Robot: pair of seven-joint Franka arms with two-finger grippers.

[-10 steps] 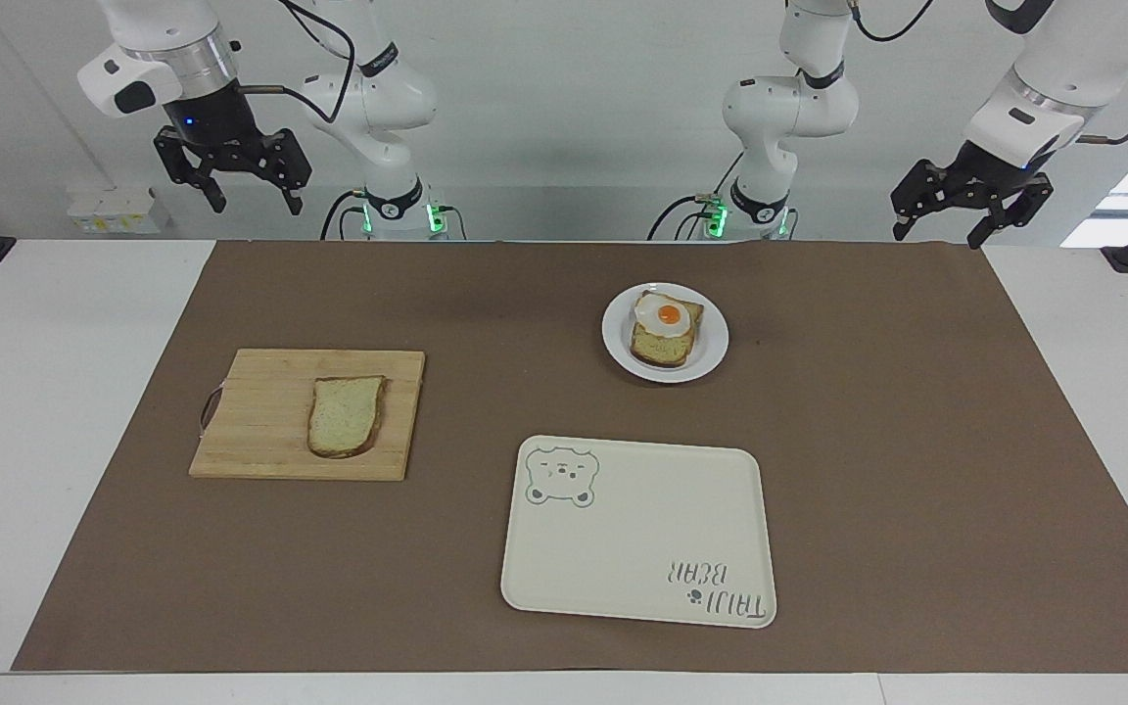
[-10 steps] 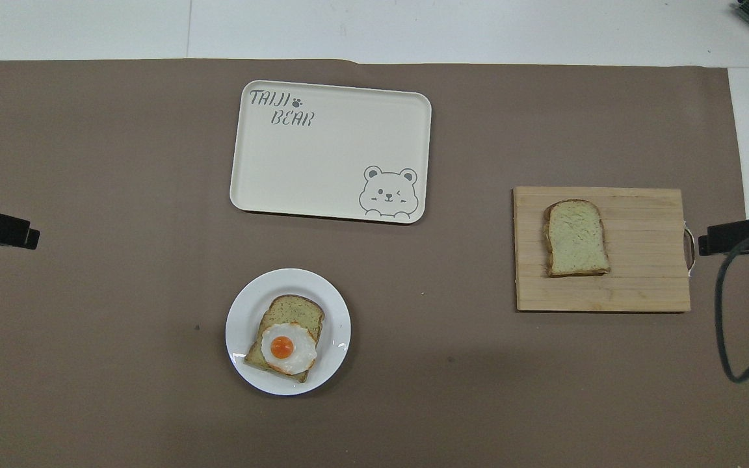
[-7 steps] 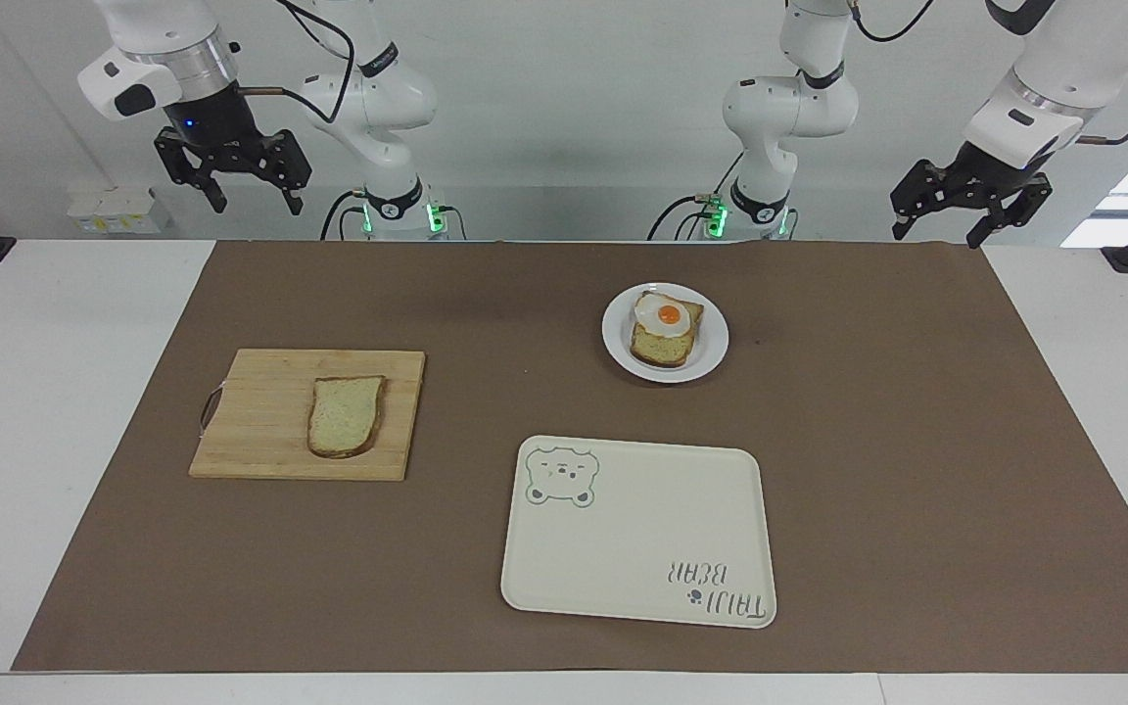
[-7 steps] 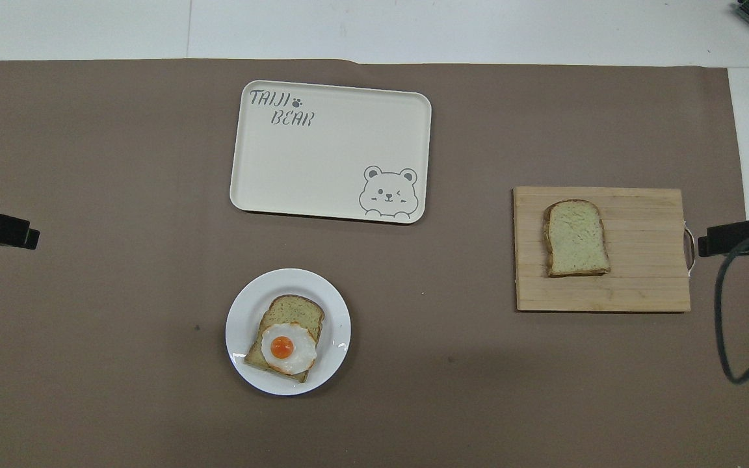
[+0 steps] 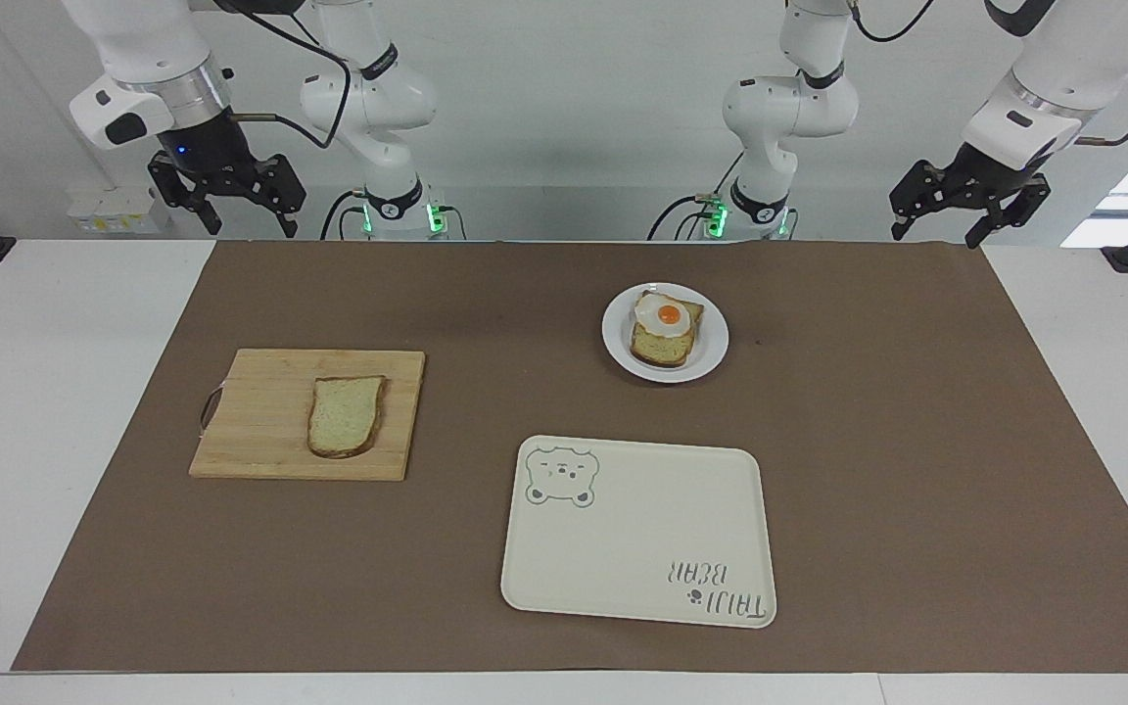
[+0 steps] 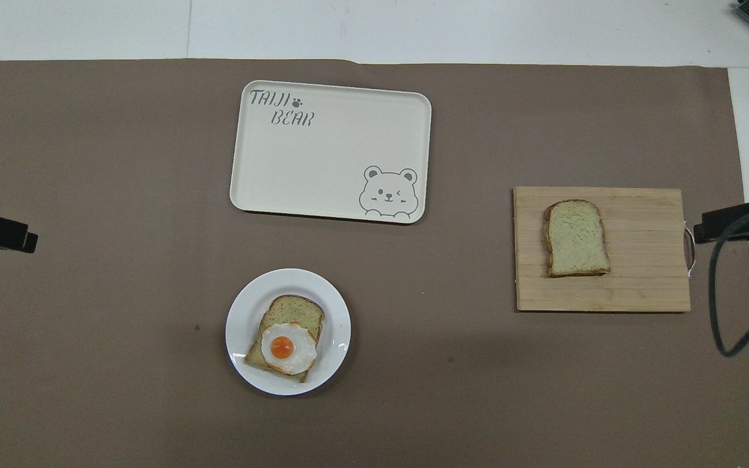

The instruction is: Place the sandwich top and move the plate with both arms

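Hanging in the upper left of the facing view, the right arm's black two-finger gripper [image 5: 228, 201] is up in the air over the robots' edge of the bench, jaws released and spread, holding nothing. The left arm's black two-finger gripper [image 5: 967, 208] hangs in the upper right of the same view, over the corner of the brown paper mat [image 5: 916, 411], jaws likewise spread and empty.

Sandwich top: a single pale bread slice with brown crust [image 5: 344, 415] lies flat on a rectangular wooden cutting board with a small metal handle [image 5: 260, 411], left of centre in the facing view, right of centre in the overhead view [image 6: 576, 238]. The slice sits toward the board's inner side, away from the handle. Nothing is touching it.

Plate: a small round white plate [image 5: 711, 343] sits above centre in the facing view, lower centre in the overhead view [image 6: 244, 325]. It carries a slice of toast with a fried egg [image 5: 667, 315] on it, yolk up.

A cream rectangular tray with a bear drawing and "TAIJI BEAR" lettering [image 5: 642, 548] lies below the plate in the facing view, apart from it, bare.

Board, plate and tray all rest on the brown mat; the white bench [image 5: 35, 392] shows at both ends.
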